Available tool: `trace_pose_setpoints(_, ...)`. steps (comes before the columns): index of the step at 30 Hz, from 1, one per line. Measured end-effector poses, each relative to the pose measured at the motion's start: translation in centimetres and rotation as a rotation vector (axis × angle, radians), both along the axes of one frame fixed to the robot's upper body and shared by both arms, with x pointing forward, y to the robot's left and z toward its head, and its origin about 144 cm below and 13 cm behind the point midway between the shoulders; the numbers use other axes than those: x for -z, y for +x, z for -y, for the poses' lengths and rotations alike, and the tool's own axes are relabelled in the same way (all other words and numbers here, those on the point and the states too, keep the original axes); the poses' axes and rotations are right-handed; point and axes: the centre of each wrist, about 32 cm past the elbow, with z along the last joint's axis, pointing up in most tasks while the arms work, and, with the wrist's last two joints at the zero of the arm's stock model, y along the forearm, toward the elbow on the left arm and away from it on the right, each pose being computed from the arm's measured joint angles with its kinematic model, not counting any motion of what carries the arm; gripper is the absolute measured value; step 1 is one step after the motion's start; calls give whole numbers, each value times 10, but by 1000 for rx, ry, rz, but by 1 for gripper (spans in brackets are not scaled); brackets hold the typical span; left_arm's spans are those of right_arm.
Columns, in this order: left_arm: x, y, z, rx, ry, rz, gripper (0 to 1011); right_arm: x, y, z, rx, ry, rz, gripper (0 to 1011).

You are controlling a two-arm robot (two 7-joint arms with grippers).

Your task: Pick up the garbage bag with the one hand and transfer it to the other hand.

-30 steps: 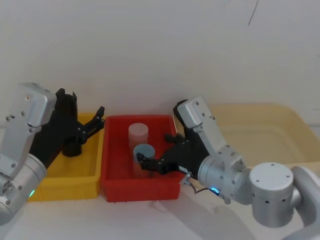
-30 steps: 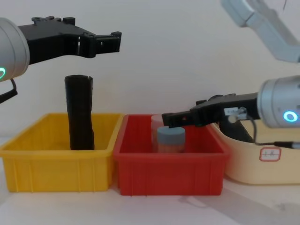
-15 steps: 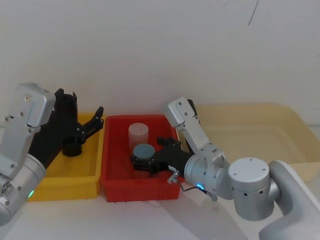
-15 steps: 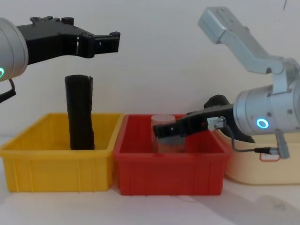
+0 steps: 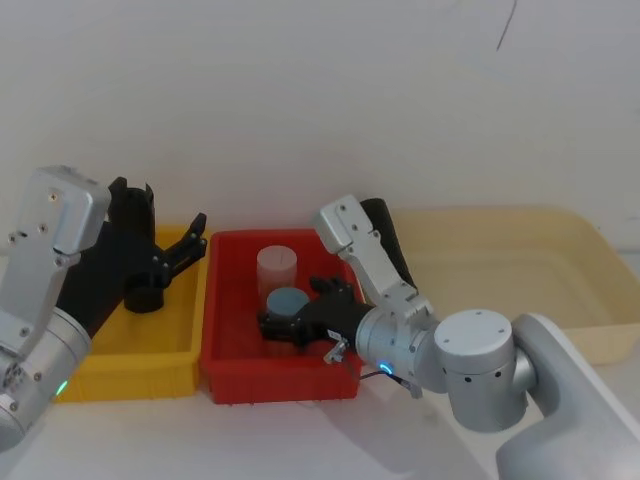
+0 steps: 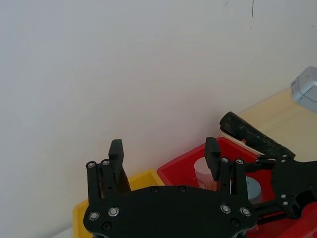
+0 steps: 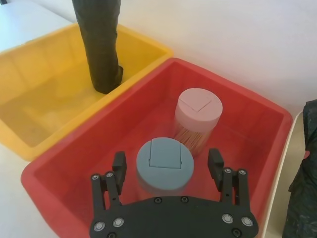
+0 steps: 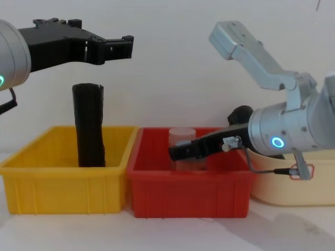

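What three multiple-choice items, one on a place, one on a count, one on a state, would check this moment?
1. The upright black roll stands in:
A. the red bin
B. the yellow bin
C. the beige tub

2. Capped jars in the red bin:
A. one
B. two
C. three

3. The right pincer is:
A. open around the blue-capped jar
B. shut on the roll
C. parked above the beige tub

Answers:
1 B: the roll rises from the yellow bin.
2 B: a blue-capped jar and a pink-capped one sit in the red bin.
3 A: the right pincer has fingers on either side of the blue cap.
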Motion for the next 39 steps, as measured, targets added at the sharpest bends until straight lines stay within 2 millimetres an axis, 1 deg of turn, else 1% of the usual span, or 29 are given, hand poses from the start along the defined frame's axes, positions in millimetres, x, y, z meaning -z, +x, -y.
trace_pose_setpoints(10, 0, 0, 0, 0, 0, 0, 1000, 3, 5, -4, 9, -11, -11, 1001)
trace_pose_setpoints(13, 0, 0, 0, 0, 0, 0, 1000, 3, 6, -5, 11, -15, -13, 971)
trace_pose_setpoints(14, 0, 0, 0, 0, 0, 0, 1000, 3, 6, -5, 10, -15, -13, 933)
trace_pose_setpoints(19, 0, 0, 0, 0, 0, 0, 1000, 4, 7, -5, 8, -17, -13, 843)
trace_pose_setpoints(20, 0, 0, 0, 0, 0, 0, 1000, 4, 7, -5, 8, -17, -14, 792)
trace_pose_setpoints(21, 0, 0, 0, 0, 0, 0, 1000, 4, 7, -5, 8, -17, -14, 792)
trace_pose_setpoints(23, 0, 0, 0, 0, 0, 0, 1000, 4, 7, -5, 8, -14, -15, 702)
trace_pose_setpoints(25, 0, 0, 0, 0, 0, 0, 1000, 3, 7, -4, 9, -10, -14, 682)
trace_pose_setpoints(33, 0, 0, 0, 0, 0, 0, 1000, -7, 6, 1, 11, 23, 2, 682)
trace_pose_setpoints(37, 0, 0, 0, 0, 0, 0, 1000, -16, 5, 5, 14, 52, 16, 682)
trace_pose_setpoints(39, 0, 0, 0, 0, 0, 0, 1000, -25, 4, 9, 20, 83, 33, 682)
